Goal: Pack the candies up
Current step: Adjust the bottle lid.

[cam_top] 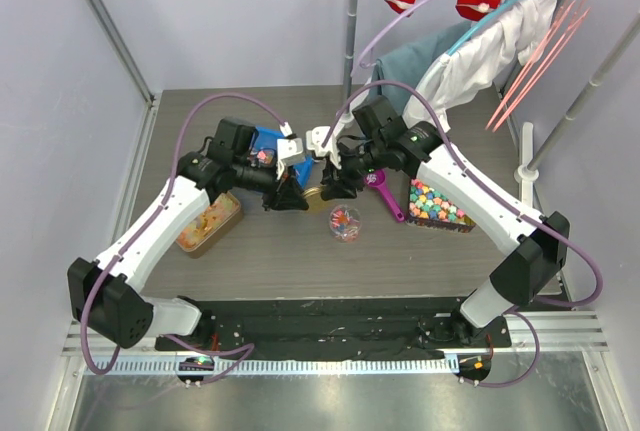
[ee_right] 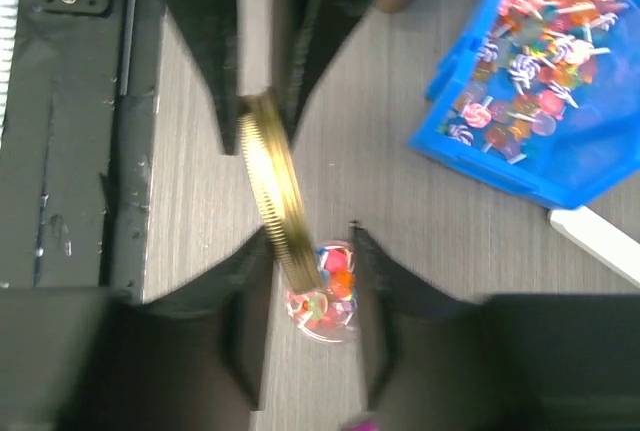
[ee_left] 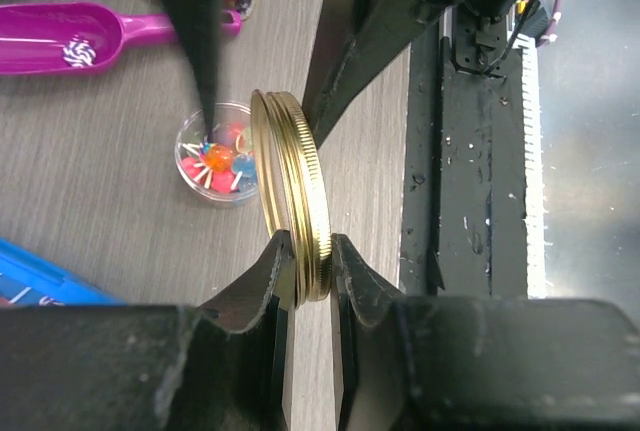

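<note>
My left gripper is shut on the rim of a gold screw lid and holds it on edge above the table. My right gripper is open, its fingers either side of the same lid; one finger touches it, the other stands apart. Below them a small clear jar stands open with candies inside; it also shows in the left wrist view. More candies fill a blue bin. In the top view the two grippers, left and right, meet at mid-table.
A purple scoop with one candy in it lies right of the jar. A box of bright star-shaped sweets stands at the right. A tub of orange-yellow pieces stands at the left. Clothes hang on a rail at the back right.
</note>
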Available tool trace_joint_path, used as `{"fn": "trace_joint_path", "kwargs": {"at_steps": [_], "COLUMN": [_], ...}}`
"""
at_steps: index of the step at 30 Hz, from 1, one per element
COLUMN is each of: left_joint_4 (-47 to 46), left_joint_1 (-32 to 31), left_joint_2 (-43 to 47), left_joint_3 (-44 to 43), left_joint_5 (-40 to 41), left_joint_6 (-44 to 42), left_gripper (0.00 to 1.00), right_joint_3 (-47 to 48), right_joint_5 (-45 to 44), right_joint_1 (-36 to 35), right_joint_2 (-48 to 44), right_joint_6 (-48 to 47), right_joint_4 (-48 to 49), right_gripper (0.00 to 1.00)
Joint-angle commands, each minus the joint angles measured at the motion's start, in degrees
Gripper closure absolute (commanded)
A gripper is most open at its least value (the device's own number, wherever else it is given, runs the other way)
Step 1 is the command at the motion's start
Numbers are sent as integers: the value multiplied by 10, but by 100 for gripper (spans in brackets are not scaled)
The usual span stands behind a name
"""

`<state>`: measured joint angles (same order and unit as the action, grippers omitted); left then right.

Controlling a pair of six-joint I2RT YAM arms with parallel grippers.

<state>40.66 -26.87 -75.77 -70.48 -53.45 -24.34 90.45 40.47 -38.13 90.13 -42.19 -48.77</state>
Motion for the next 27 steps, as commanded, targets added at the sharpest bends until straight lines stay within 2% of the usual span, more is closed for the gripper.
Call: {"fn": "trace_joint_path", "kwargs": {"at_steps": [1, 6, 15, 21, 27], "left_joint_4": [-2, -36, -145, -223, -293], "left_joint_1": [-5, -4, 37, 74, 103], "left_joint_2": [-4, -10, -17, -19, -32], "left_joint_3": [4, 15, 29, 27, 25], "left_joint_5": [-37, -39, -51, -91, -118], "left_joint_6": [21, 52, 193, 300, 394], "left_gripper": [100, 100, 100, 100, 100], "right_joint_3": [28, 27, -6, -36, -49], "right_joint_5": [-57, -94, -103, -126, -118], "right_joint_1": [2, 3, 3, 5, 5], "right_joint_2": [1, -13, -47, -83, -112], "right_joint_6": [8, 0, -11, -43, -71], "right_joint_4": [68, 73, 65, 53, 36], "right_gripper": [53, 39, 34, 32, 22]}}
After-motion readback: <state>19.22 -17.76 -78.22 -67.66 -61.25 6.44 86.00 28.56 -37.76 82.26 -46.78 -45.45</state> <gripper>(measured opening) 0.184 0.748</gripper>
